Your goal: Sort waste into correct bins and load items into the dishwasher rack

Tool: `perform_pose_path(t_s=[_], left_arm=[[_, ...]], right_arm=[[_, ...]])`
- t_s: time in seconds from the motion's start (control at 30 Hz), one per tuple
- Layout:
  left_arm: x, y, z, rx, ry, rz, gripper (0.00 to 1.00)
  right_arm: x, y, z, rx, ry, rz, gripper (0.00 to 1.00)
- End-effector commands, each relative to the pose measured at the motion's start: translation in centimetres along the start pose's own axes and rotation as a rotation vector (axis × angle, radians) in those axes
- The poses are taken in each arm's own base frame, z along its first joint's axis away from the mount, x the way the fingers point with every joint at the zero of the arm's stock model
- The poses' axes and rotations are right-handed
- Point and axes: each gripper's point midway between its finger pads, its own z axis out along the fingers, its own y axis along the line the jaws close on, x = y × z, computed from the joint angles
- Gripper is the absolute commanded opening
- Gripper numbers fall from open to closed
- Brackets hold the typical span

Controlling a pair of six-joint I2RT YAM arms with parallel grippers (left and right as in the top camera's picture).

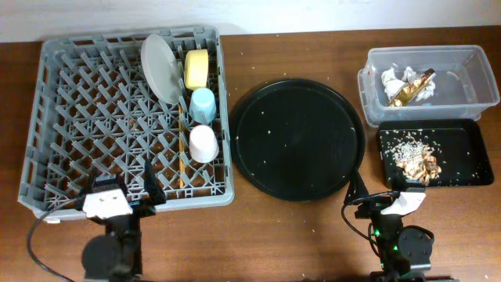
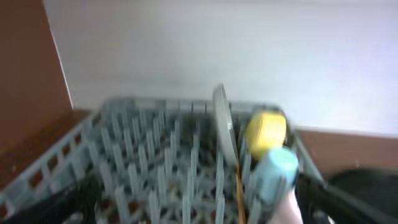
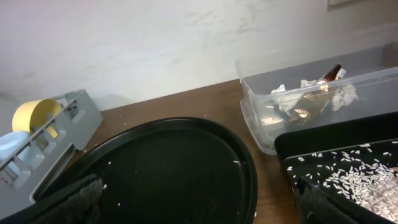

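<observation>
The grey dishwasher rack (image 1: 86, 117) stands at the left. In its right side are the grey plate (image 1: 159, 67) on edge, the yellow bowl (image 1: 196, 69), the light blue cup (image 1: 203, 104), the pale pink cup (image 1: 203, 143) and the chopsticks (image 1: 182, 153). The clear tub (image 1: 462, 74) holds white tissues (image 1: 391, 78) and the gold-brown wrapper (image 1: 411, 88). The flat black tray (image 1: 462, 149) holds brown scraps with rice crumbs (image 1: 419, 160). My left gripper (image 1: 124, 186) is open and empty at the rack's front edge. My right gripper (image 1: 378, 189) is open and empty, in front of the flat tray.
A large round black tray (image 1: 297, 139) with a few white crumbs lies between the rack and the bins. It fills the lower middle of the right wrist view (image 3: 174, 168). Crumbs are scattered on the brown table (image 1: 258, 235). A white wall is behind.
</observation>
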Motion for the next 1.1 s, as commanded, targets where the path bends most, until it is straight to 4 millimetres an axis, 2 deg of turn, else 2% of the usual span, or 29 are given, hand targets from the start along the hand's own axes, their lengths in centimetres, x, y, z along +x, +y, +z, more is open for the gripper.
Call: perform_pose_path(t_s=[0.0, 0.13, 0.27, 1.07], left_arm=[[2.5, 0.1, 0.7, -0.001, -0.067, 0.024, 0.99], [6.6, 0.6, 0.9, -0.004, -0.098, 0.02, 0.99], [10.2, 0.8, 0.5, 0.001, 0.023, 0.071, 0.99], [10.1, 0.7, 0.5, 0.007, 0.02, 0.085, 0.99]], right_arm=[[0.3, -0.2, 0.0, 0.006, 0.002, -0.006, 0.98], [0.3, -0.2, 0.0, 0.006, 0.002, -0.006, 0.98], [0.3, -0.2, 0.0, 0.006, 0.002, -0.006, 0.98], [0.3, -0.2, 0.0, 0.006, 0.002, -0.006, 0.99]])
